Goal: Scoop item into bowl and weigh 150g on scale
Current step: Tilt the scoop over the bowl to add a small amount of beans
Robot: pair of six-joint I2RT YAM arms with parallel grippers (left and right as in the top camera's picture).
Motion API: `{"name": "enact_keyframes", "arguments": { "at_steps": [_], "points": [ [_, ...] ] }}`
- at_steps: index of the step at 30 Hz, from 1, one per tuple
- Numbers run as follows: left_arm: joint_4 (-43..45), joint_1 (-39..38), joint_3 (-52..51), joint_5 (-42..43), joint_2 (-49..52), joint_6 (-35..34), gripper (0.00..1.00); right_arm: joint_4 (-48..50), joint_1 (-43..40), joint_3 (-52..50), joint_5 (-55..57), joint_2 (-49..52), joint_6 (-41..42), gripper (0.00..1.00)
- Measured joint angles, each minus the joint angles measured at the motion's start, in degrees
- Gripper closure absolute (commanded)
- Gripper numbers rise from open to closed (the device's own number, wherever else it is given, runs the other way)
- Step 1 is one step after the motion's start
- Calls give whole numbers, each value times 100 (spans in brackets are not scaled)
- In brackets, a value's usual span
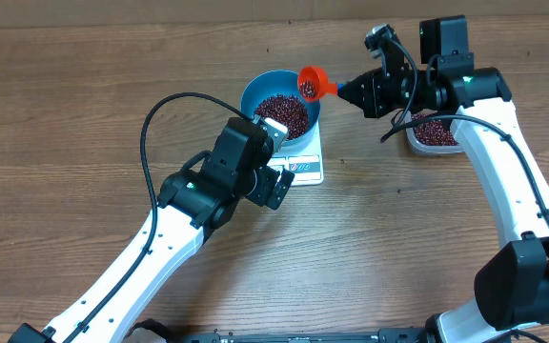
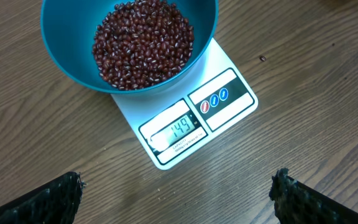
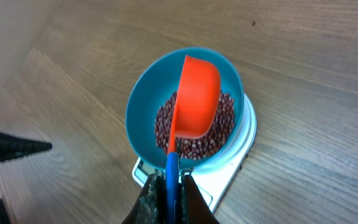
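Overhead, nearest the robot's base, the left arm [image 1: 160, 238] reaches up across the wooden desk [image 1: 65, 143]. The left pincer [image 2: 176, 202] hangs released, its two dark fingers spread wide with nothing between them, over bare wood just short of the scale [image 2: 225, 65].

The scale lies flat on the desk. Its display [image 2: 178, 129] is on the edge facing that pincer and reads 149. The buttons [image 2: 214, 99] sit beside the display on the same edge. On the farther part of the scale stands the blue bowl [image 2: 61, 50], upright and overhanging the platform. The beans [image 2: 143, 40] lie inside the bowl as a loose maroon heap covering its bottom.

Above the far right rim of the bowl is an orange scoop [image 3: 196, 99], tipped on its side over the beans. It carries some beans. The right pincer [image 3: 169, 190] is clenched on the scoop's blue handle [image 3: 171, 168].

Farther right, behind the right arm, a clear tub [image 1: 437, 133] with more beans rests on the desk, partly hidden.
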Motion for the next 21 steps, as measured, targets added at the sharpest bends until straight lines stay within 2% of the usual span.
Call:
{"name": "enact_keyframes", "arguments": {
  "at_steps": [21],
  "points": [
    [0,0,0,0,0,0,0,-66,107,0,310,0,-127,96]
  ]
}}
